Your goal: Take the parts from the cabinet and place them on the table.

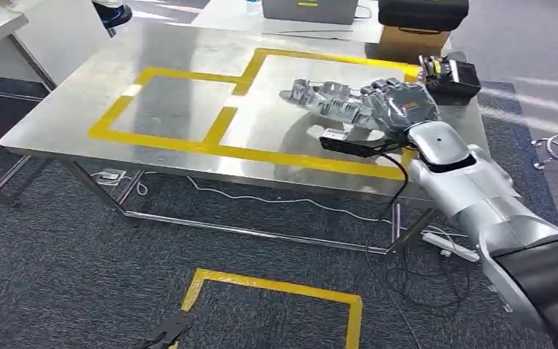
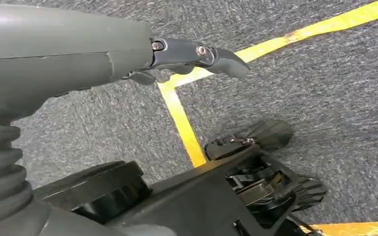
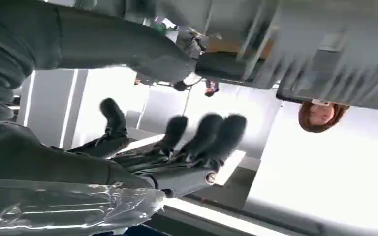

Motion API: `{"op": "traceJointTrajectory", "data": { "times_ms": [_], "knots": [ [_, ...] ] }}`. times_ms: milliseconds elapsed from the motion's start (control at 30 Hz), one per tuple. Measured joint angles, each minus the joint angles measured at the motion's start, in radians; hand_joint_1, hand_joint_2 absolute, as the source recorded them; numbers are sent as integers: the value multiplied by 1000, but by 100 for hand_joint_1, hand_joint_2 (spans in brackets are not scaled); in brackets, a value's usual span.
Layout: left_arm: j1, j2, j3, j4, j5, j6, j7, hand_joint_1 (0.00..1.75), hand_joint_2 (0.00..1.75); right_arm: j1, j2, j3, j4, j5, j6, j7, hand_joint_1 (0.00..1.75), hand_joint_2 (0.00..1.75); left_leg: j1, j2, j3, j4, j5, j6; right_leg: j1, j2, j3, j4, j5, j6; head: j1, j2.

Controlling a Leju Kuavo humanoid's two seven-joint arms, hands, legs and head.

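The right hand (image 1: pixel 378 102) reaches over the tabletop (image 1: pixel 189 109), gripping a grey part (image 1: pixel 312 94), poised above the large yellow-taped square (image 1: pixel 320 156) at about three o'clock on the surface. To finish well, the robot probably should lower the part until it rests flat inside the tape before loosening its fingers. The left hand (image 2: pixel 197 54) hangs toward the carpet (image 2: pixel 325 88), fingers apart, holding nothing.

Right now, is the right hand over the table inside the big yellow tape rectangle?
Yes, the right hand with its grey part is above the table, within the larger yellow tape rectangle.
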Motion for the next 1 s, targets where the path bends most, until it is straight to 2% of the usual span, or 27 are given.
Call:
{"op": "traceJointTrajectory", "data": {
  "times_ms": [1000],
  "knots": [
    [1,3,0,0,-3,8,10,0,0,29,0,-1,-41,-32,-20,5,0,175,0,0,2,0,0,0,0,0,2,0,0,-1,0,0]
  ]
}}
